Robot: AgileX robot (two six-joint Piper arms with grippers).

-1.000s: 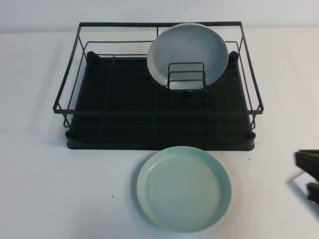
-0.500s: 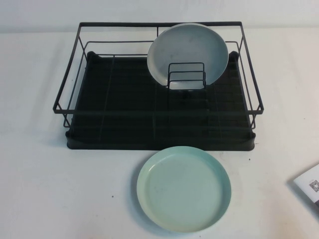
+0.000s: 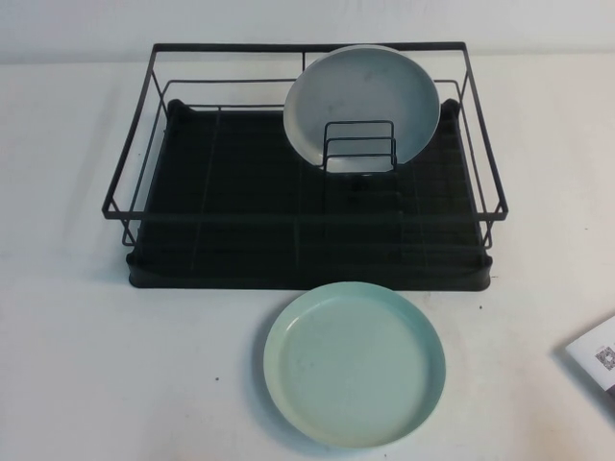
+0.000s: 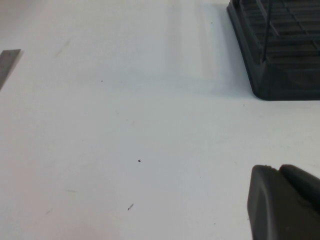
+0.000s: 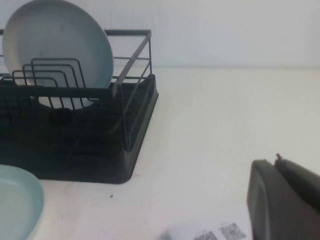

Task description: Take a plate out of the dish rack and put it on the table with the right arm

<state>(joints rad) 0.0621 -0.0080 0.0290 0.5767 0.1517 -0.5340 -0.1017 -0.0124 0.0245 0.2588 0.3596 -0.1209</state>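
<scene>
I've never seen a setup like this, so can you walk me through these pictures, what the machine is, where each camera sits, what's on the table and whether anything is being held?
This is a two-armed robot with a gripper on each arm. One picture comes from a raised camera looking down at the table; the other two come from cameras on the arms' wrists.

On the white table stands a black wire dish rack. A pale grey plate leans upright in its small wire holder. In front of the rack a mint-green plate lies flat on the table. A white card with a printed code shows at the right edge.

Neither arm appears in the overhead view. Each wrist picture shows only a dark piece of its own gripper, the left gripper over bare table near a rack corner, the right gripper beside the rack, shut. Nothing is held.
</scene>
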